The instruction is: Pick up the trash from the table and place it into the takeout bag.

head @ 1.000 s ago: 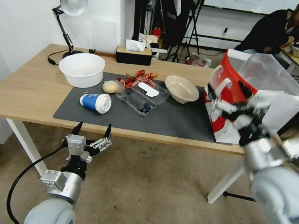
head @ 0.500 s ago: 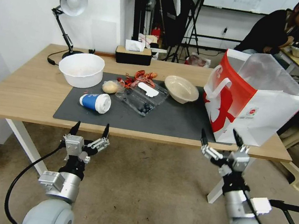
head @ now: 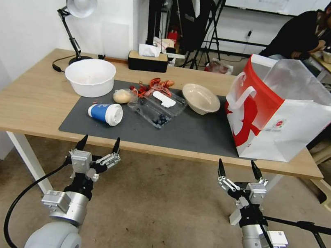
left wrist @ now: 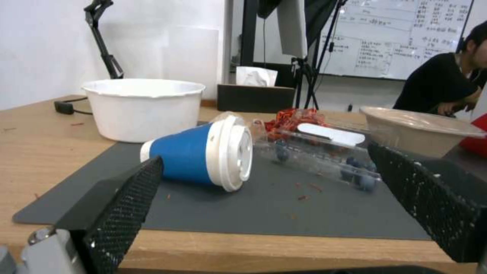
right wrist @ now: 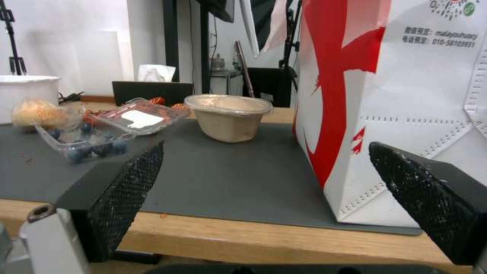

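Observation:
On the table point(head: 23, 107), the dark mat point(head: 197, 135) holds the trash: a tipped blue cup with a white lid point(head: 105, 113) point(left wrist: 203, 156), a wrapped tan bun point(head: 122, 96) point(right wrist: 38, 112), a crumpled red wrapper point(head: 154, 86), a clear plastic box with blueberries point(head: 157, 108) point(left wrist: 319, 152) and a beige bowl point(head: 200, 99) point(right wrist: 228, 118). The red-and-white takeout bag point(head: 282, 116) point(right wrist: 406, 114) stands open at the mat's right end. Both grippers hang open and hold nothing, just in front of the table's front edge: the left gripper point(head: 100, 141) point(left wrist: 264, 154) faces the cup, the right gripper point(head: 237, 164) point(right wrist: 267, 146) faces the bag's near corner.
A large white bowl point(head: 90, 76) point(left wrist: 144, 106) sits at the mat's back left. A desk lamp point(head: 77, 3) and a dark tissue box point(head: 148, 61) stand along the far edge. The table's white legs point(head: 29, 159) reach the floor beside the arms.
The right arm has dropped from in front of the takeout bag to just in front of the table's front edge, its gripper still open. The left arm has hardly moved.

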Available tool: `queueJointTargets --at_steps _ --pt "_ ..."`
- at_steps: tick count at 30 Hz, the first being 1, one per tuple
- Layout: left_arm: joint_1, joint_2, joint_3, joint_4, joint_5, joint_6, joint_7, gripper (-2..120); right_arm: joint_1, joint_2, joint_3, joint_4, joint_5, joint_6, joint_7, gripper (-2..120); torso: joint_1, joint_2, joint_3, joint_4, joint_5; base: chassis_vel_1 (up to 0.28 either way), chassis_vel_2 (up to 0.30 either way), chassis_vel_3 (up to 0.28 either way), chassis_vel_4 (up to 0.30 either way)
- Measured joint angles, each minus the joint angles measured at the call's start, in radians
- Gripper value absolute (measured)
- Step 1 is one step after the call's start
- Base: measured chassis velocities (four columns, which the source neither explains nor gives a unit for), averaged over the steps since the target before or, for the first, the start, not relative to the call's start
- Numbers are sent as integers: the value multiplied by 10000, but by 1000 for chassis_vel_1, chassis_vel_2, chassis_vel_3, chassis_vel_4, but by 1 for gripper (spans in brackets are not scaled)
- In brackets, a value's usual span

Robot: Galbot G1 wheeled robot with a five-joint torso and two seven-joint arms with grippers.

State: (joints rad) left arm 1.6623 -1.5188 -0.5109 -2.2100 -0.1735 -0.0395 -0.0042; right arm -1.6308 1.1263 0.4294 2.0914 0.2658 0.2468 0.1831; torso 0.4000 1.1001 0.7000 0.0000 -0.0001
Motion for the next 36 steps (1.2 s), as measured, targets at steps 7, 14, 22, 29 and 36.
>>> queueJointTargets --at_steps 7,14,22,29,36 --pt "-36 28 31 -1 3 -13 0 100 1040 302 -482 62 366 -892 743 99 0 -2 0 1 1 0 0 0 0" --pt "-48 58 66 19 4 -12 3 100 2054 395 -809 -39 1081 -1867 1208 99 0 -2 1 0 -2 0 0 0 0" --pt "-19 -3 22 -9 22 1 7 100 4116 385 -1751 -807 2685 -2966 1751 99 1 -2 0 0 2 0 0 0 0" --pt "33 -65 -73 -18 27 -12 -5 100 6062 720 -2511 -1714 4614 -3775 2761 99 1 -2 1 1 0 0 0 0 0" --pt "5 -108 -123 -18 21 -24 -35 100 7212 1211 -2809 -2840 6268 -3917 3280 99 1 -2 1 0 -1 0 0 0 0"
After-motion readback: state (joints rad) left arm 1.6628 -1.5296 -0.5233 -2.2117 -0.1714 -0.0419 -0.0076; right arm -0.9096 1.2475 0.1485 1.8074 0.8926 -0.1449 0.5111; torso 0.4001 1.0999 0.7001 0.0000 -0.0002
